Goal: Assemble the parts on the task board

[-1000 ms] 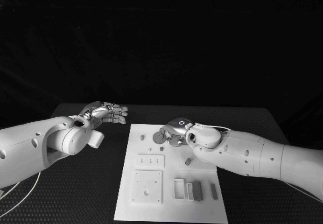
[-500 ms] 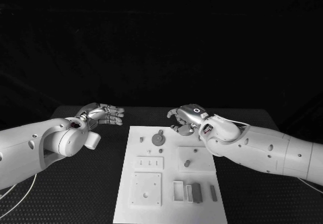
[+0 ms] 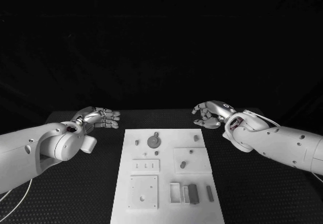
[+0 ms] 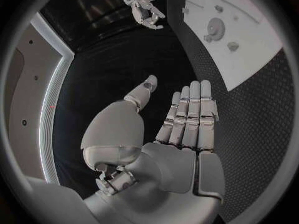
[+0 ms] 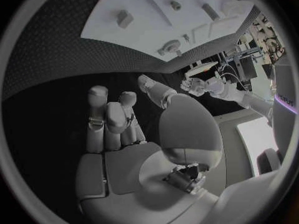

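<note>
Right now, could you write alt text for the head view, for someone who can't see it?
A white task board holding small grey parts lies on a black table. The left hand and right hand hover empty near its far corners.

a robotics lab or test cell, by the look of it. a black mat-covered table [image 3: 80,186] stands before a black backdrop [image 3: 161,51], staged for recording. on it lies a white task board [image 3: 168,205] with small parts, a test fixture, not household ware. the right wrist view catches equipment racks with cables [image 5: 258,35] at the room's edge. the left wrist view shows a pale wall with a curved light strip [image 4: 53,84], like a built booth.
</note>
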{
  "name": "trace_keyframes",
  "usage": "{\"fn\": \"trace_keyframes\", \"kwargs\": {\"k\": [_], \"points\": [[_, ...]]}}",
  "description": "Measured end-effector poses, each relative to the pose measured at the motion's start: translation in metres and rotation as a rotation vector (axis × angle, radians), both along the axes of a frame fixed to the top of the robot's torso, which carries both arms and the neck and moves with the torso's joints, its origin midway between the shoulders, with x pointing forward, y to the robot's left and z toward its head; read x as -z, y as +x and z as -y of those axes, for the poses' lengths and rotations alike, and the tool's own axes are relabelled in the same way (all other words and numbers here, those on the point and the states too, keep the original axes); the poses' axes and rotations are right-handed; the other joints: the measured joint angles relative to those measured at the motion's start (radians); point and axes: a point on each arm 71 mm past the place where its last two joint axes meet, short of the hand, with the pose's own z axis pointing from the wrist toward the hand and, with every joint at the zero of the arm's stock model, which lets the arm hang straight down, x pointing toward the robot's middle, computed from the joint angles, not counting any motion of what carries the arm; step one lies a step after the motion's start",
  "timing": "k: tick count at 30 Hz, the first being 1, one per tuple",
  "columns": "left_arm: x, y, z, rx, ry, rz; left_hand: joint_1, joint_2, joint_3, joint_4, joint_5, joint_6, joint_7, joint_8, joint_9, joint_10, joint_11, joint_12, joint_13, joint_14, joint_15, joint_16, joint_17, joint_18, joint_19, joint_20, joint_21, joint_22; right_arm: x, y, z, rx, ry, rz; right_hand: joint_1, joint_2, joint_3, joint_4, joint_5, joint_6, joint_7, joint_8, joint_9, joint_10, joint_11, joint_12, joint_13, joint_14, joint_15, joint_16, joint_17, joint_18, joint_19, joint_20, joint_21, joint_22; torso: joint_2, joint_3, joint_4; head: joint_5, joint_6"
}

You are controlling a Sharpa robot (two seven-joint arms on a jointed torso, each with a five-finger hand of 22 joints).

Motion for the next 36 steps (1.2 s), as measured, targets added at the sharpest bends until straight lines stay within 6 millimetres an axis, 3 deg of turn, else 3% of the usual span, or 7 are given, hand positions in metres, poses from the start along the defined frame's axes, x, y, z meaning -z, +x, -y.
{"fn": "trace_keyframes", "kwargs": {"k": [5,11,13,15,16,20,36], "points": [[0.002,0.000,-0.001,0.000,0.003,0.001,0.007,0.007,0.000,0.000,0.000,0.000,0.000,0.000,0.000,0.000,0.000,0.000,0.000,0.000,0.000,0.000,0.003,0.000,0.000,0.000,0.000,0.001,0.003,0.002,0.026,0.017,0.005,-0.046,0.000,-0.026,0.002,0.002,0.000,-0.006,0.005,-0.002,0.000,-0.071,0.011,-0.253,-0.197,-0.053,0.007,-0.044,-0.020,0.000,-0.058,0.019,-0.036,0.000,-0.001,0.0050,-0.0039,-0.006,0.002],[0.002,0.001,-0.003,-0.003,0.006,0.002,0.007,0.007,0.000,0.000,0.000,0.000,0.000,0.000,0.000,0.000,0.000,0.000,0.000,0.000,0.000,-0.004,0.004,0.000,0.000,0.000,0.000,0.001,0.012,0.005,0.041,0.015,-0.010,-0.101,0.002,-0.046,0.002,0.002,0.000,-0.024,0.015,-0.005,0.002,-0.090,0.021,-0.450,-0.354,-0.078,0.029,-0.056,-0.030,0.002,-0.087,0.037,-0.054,0.000,0.000,0.0058,-0.0055,-0.012,0.003],[0.003,0.001,-0.004,-0.003,0.008,0.003,0.007,0.007,0.000,0.000,0.000,0.000,0.000,0.000,0.000,0.000,0.000,0.000,0.000,0.000,0.000,-0.004,0.004,0.000,0.000,0.000,0.000,0.001,0.020,0.006,0.043,0.019,-0.019,-0.118,0.001,-0.046,-0.002,-0.002,0.000,-0.028,0.016,-0.005,0.006,-0.040,0.030,-0.503,-0.405,-0.082,0.029,-0.056,-0.034,0.002,-0.088,0.038,-0.055,0.000,0.000,0.0056,-0.0055,-0.015,0.005],[0.003,0.002,-0.004,-0.003,0.009,0.003,0.007,0.007,0.000,0.000,0.000,0.000,0.000,-0.004,0.000,0.000,0.000,0.000,0.000,0.000,0.000,-0.004,0.005,0.000,0.000,0.000,0.000,0.001,0.029,0.005,0.043,0.021,-0.031,-0.134,0.008,-0.053,-0.018,-0.002,0.000,-0.016,0.006,-0.003,0.007,0.042,0.009,-0.422,-0.343,-0.081,0.010,-0.056,-0.038,0.006,-0.091,0.039,-0.058,0.000,0.000,0.0050,-0.0052,-0.017,0.005],[0.004,0.002,-0.004,-0.004,0.010,0.002,0.007,0.007,0.000,0.000,0.000,0.000,0.000,-0.004,0.000,0.000,0.000,0.000,0.000,0.000,0.000,-0.004,0.005,0.000,0.000,0.000,0.000,0.001,0.033,0.005,0.043,0.021,-0.037,-0.142,0.008,-0.053,-0.033,-0.002,0.000,-0.014,-0.004,-0.002,0.007,0.080,-0.005,-0.268,-0.212,-0.081,-0.004,-0.055,-0.040,0.024,-0.085,0.041,-0.062,0.000,0.000,0.0043,-0.0049,-0.018,0.005],[0.005,0.002,-0.005,-0.003,0.012,0.001,0.007,0.007,0.000,0.000,0.000,0.000,0.000,-0.004,0.000,0.000,0.000,-0.004,0.000,0.000,0.000,-0.004,0.005,0.000,0.000,0.000,0.000,0.001,0.045,0.005,0.042,0.017,-0.055,-0.171,0.012,-0.057,-0.044,0.002,-0.001,-0.040,-0.014,-0.009,0.003,-0.066,-0.009,0.146,0.161,-0.085,-0.013,0.004,-0.014,0.041,-0.067,0.036,-0.047,0.001,-0.001,0.0033,-0.0030,-0.019,0.005],[0.006,0.002,-0.004,0.003,0.014,-0.001,0.007,0.007,0.000,0.000,0.000,0.000,0.000,-0.004,-0.001,0.000,0.000,-0.004,0.000,0.000,0.000,-0.008,0.007,0.000,0.000,0.000,0.000,0.001,0.069,0.002,0.026,-0.030,-0.050,-0.234,-0.004,-0.030,-0.105,-0.022,-0.001,-0.046,-0.020,-0.005,0.010,-0.073,-0.009,0.241,0.216,-0.081,-0.010,0.066,0.032,0.040,-0.057,0.022,-0.003,0.001,-0.002,-0.0015,-0.0022,-0.015,-0.006]]}}
